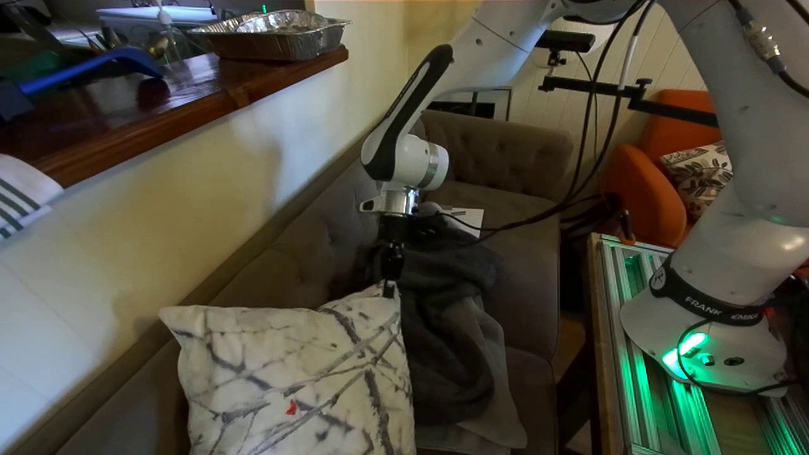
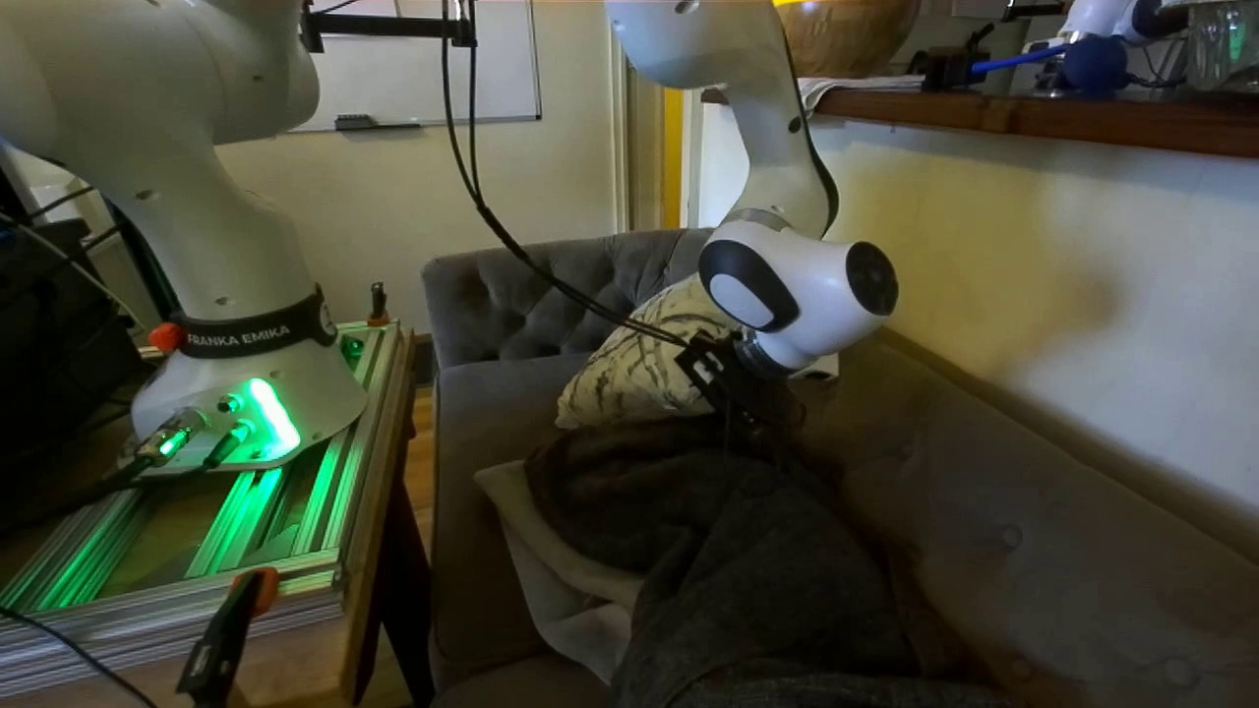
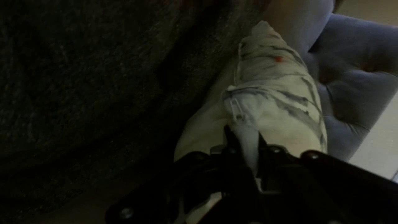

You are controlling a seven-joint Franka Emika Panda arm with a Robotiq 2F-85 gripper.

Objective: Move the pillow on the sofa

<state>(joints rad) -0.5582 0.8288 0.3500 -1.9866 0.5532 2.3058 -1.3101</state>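
Pillow (image 1: 287, 373) of white cloth, squarish and streaked with grey branching lines, is resting tilted on the tufted grey-brown fabric sofa (image 1: 529, 284), while the black two-fingered Robotiq gripper (image 3: 244, 132) is pinching the pillow's zippered edge at one upper corner, standing narrow around the cloth in the wrist view; just beside the pillow, a rumpled dark-grey fabric blanket (image 2: 748, 570) is lying over a pale fabric layer (image 2: 551, 590) on the seat

pillow (image 1: 297, 379) is matt cloth | sofa (image 1: 528, 291) is matt cloth | blanket (image 2: 767, 570) looks rough, woolly | ledge (image 1: 183, 101) is glossy wood | tray (image 1: 272, 45) is shiny, crinkled metal foil
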